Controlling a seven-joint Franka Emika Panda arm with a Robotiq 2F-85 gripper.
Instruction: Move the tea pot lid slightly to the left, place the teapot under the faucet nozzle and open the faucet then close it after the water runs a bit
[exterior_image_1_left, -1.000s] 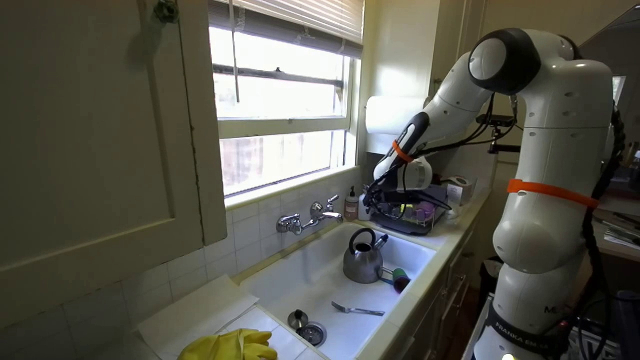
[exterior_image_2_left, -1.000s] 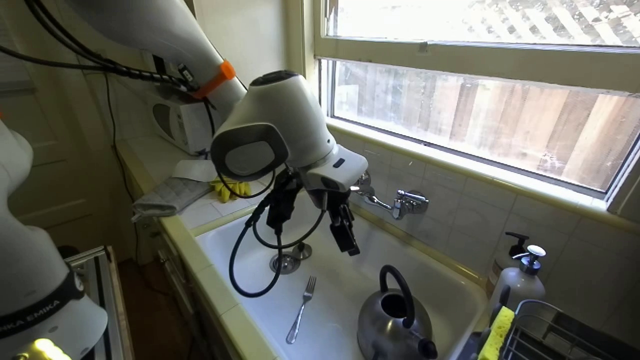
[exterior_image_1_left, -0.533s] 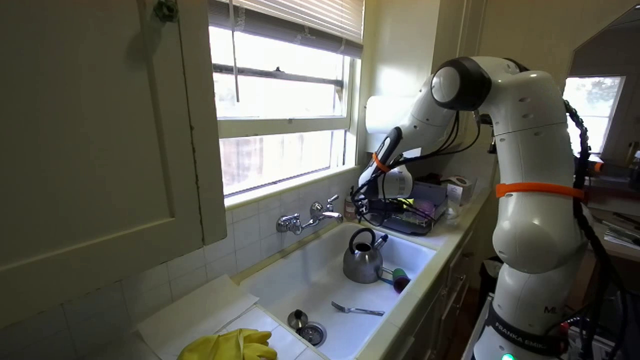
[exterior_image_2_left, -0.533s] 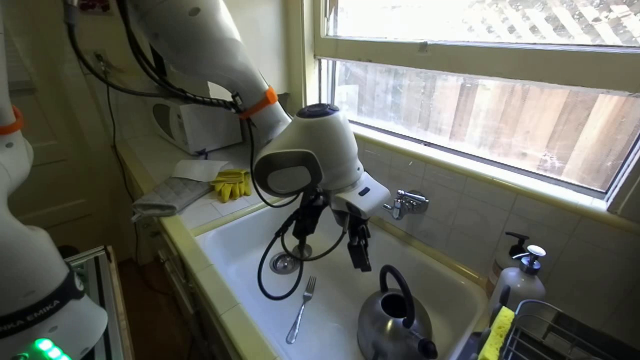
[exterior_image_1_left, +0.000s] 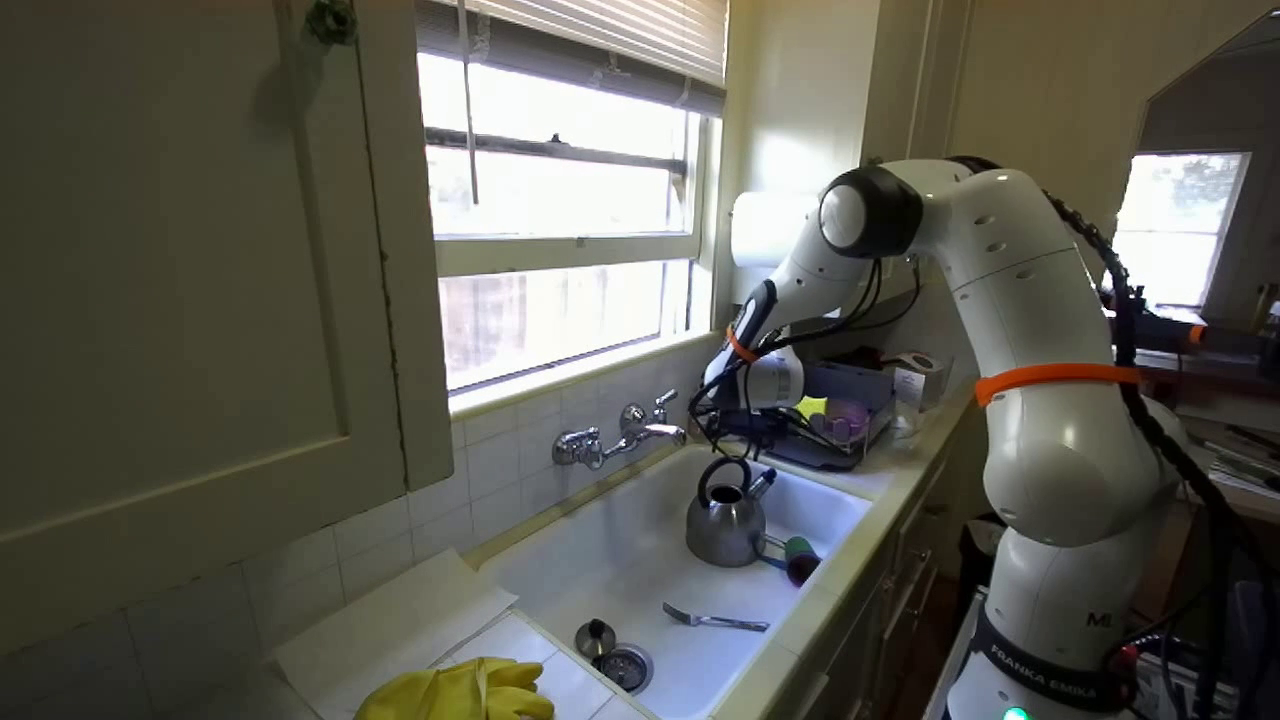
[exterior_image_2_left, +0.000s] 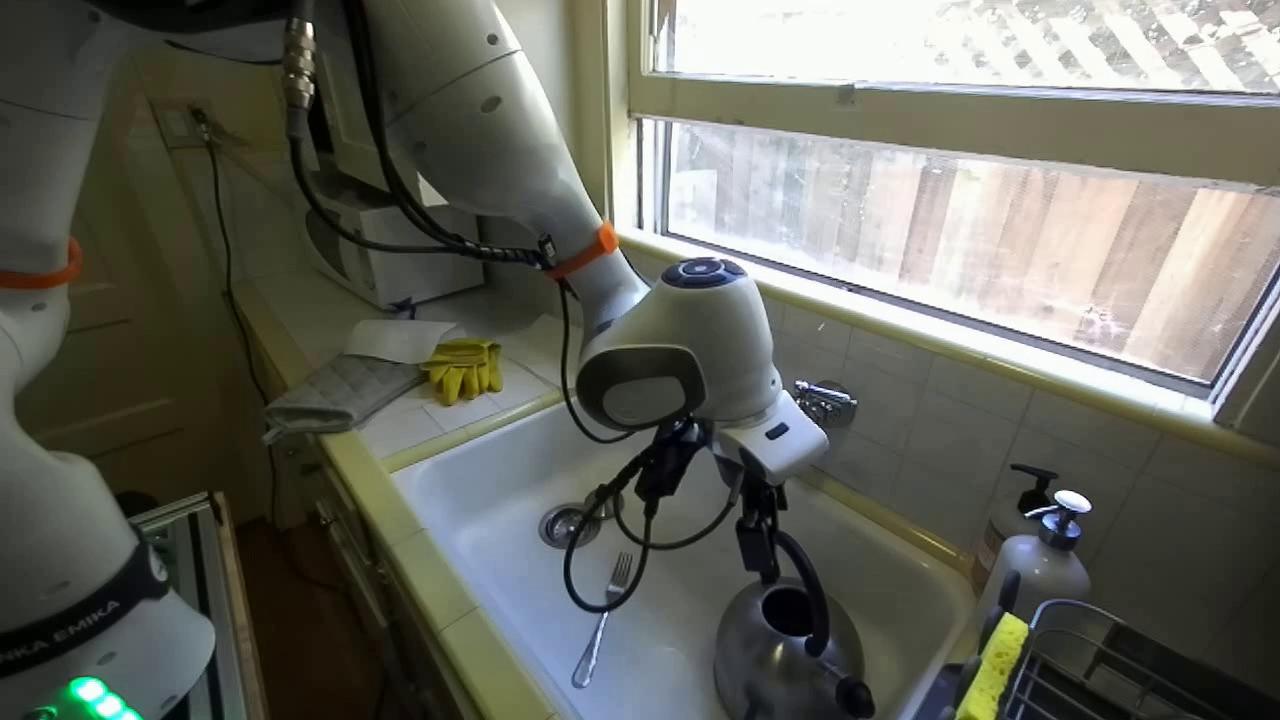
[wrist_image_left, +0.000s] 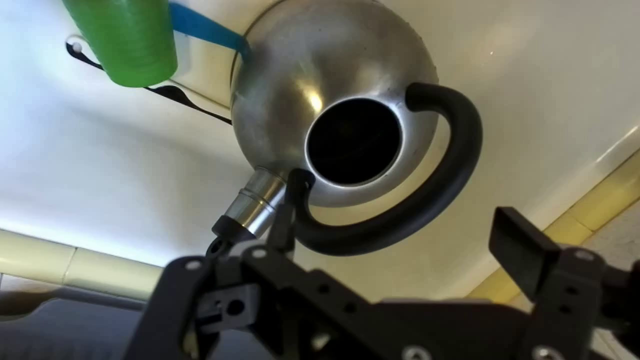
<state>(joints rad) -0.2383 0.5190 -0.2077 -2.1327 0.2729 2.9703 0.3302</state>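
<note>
1. A robot's gripper (wrist_image_left: 400, 232), its fingers spread wide, hangs at the black handle (wrist_image_left: 435, 201) of a metal teapot (wrist_image_left: 305, 65) standing upright in a white kitchen sink (exterior_image_1_left: 640, 585). Whether a finger touches the handle cannot be told.
2. The wrist view looks steeply down on the teapot, its round mouth (wrist_image_left: 355, 142) uncovered and dark, its black-tipped spout (wrist_image_left: 254, 202) angled beside the gripper.
3. In an exterior view, the lid (exterior_image_1_left: 595, 637) sits beside the drain (exterior_image_1_left: 626, 668), well apart from the teapot; a black cable (exterior_image_2_left: 625, 478) crosses in front of that spot in an exterior view.
4. The faucet (exterior_image_1_left: 625, 443), nozzle (exterior_image_1_left: 667, 431) included, stands out whole against the tiled wall (exterior_image_1_left: 492, 480) in an exterior view; the robot's arm (exterior_image_2_left: 715, 340) hides most of it in an exterior view.
5. A green cup (wrist_image_left: 131, 45) lies near the teapot, in sight of the wrist view and of an exterior view.
6. Both exterior views take in a fork (exterior_image_1_left: 715, 621) on the sink floor and yellow gloves (exterior_image_1_left: 450, 692) on the counter (exterior_image_1_left: 567, 675). Two pump bottles (exterior_image_2_left: 1045, 570) at the sink's corner stand clear of the arm in an exterior view.
</note>
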